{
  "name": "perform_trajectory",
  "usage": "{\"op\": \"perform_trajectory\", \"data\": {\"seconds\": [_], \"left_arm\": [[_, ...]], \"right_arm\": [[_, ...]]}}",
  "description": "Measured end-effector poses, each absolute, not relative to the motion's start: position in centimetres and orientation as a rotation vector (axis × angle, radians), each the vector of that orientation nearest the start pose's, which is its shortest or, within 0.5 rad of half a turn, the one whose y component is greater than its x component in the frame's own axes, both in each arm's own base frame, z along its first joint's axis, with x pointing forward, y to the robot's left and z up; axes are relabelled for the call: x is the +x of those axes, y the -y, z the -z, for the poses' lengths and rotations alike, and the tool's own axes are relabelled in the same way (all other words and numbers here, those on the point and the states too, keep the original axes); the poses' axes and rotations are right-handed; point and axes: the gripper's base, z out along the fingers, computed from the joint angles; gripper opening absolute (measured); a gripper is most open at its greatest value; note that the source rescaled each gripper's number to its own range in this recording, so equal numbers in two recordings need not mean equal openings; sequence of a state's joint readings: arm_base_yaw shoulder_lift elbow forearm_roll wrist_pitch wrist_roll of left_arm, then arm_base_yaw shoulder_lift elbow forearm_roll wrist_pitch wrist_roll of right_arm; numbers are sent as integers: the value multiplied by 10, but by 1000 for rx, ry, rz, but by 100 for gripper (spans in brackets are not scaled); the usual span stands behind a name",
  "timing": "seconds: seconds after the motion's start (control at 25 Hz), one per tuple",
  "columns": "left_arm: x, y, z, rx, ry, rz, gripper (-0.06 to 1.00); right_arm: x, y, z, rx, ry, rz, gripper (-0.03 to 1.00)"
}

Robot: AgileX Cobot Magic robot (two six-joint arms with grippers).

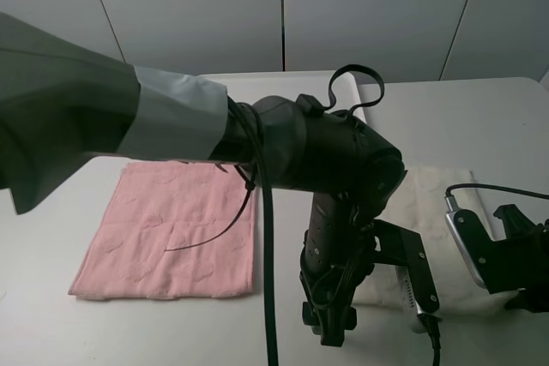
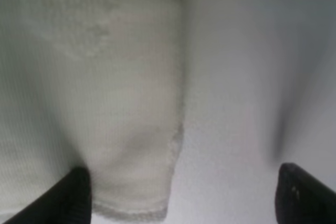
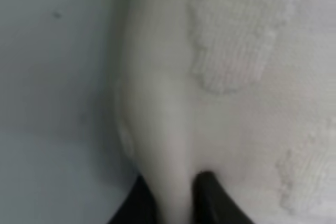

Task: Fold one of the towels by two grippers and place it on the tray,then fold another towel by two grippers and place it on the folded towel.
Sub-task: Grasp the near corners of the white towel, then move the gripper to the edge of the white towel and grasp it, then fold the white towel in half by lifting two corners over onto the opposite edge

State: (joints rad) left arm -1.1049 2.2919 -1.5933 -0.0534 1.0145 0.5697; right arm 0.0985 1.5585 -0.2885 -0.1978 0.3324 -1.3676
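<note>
Exterior high view first: a plain white desk [image 1: 480, 117] is sitting in front of a wall [image 1: 369, 15] of pale grey panels with thin seams running between them. The pink towel [image 1: 171, 229] is lying spread flat on the left part of the desk, with a thin black cable hanging across it in this view. The cream towel [image 1: 437, 203] is lying right of the middle, and the bulky left arm [image 1: 326, 152] is reaching in from the left and covering a good chunk of it. The right arm [image 1: 510, 255] is coming in at the right edge, down by that towel's near side. The white tray [image 1: 266, 83] is peeking out at the back, behind the left arm.

Left wrist view: the left hand [image 2: 184, 195] is hanging spread wide and gripping nothing. One finger [image 2: 73, 195] is showing over the cream towel's edge and the other is out over bare desk, with the towel's hemmed corner sitting between them. It's blurry, so I can't tell if anything is touching.

Right wrist view: the right hand [image 3: 173, 203] is squeezing nearly closed on a raised ridge of the cream towel near its edge, with a finger on each side of the pinched cloth and bare desk showing beside it.
</note>
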Motion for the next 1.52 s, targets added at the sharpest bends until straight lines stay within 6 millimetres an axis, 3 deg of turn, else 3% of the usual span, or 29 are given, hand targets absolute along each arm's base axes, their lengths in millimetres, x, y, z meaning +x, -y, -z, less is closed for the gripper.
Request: {"op": "perform_trajectory", "data": {"seconds": [0.08,0.32,0.4,0.48,0.8,0.84,1.24,1.52], "left_arm": [[189,385,-93,-2256,2094,-45,92],[189,386,-93,-2247,2124,-33,92],[191,386,-93,-2242,2156,-18,87],[192,387,-92,-2256,2168,6,74],[200,388,-91,-2267,2256,101,5],[201,388,-91,-2266,2263,108,2],[206,396,-95,-2269,2307,110,0],[218,416,-128,-2315,2367,104,0]], "right_arm": [[157,-10,-91,-2289,-2130,147,1],[156,-10,-91,-2280,-2136,149,0],[156,-10,-91,-2277,-2138,149,0],[156,-10,-91,-2275,-2140,149,0],[156,-10,-91,-2250,-2162,146,0],[156,-10,-91,-2229,-2182,142,0],[154,-14,-105,-1964,-2277,170,0],[155,-15,-135,-1593,-2316,257,0]]}}
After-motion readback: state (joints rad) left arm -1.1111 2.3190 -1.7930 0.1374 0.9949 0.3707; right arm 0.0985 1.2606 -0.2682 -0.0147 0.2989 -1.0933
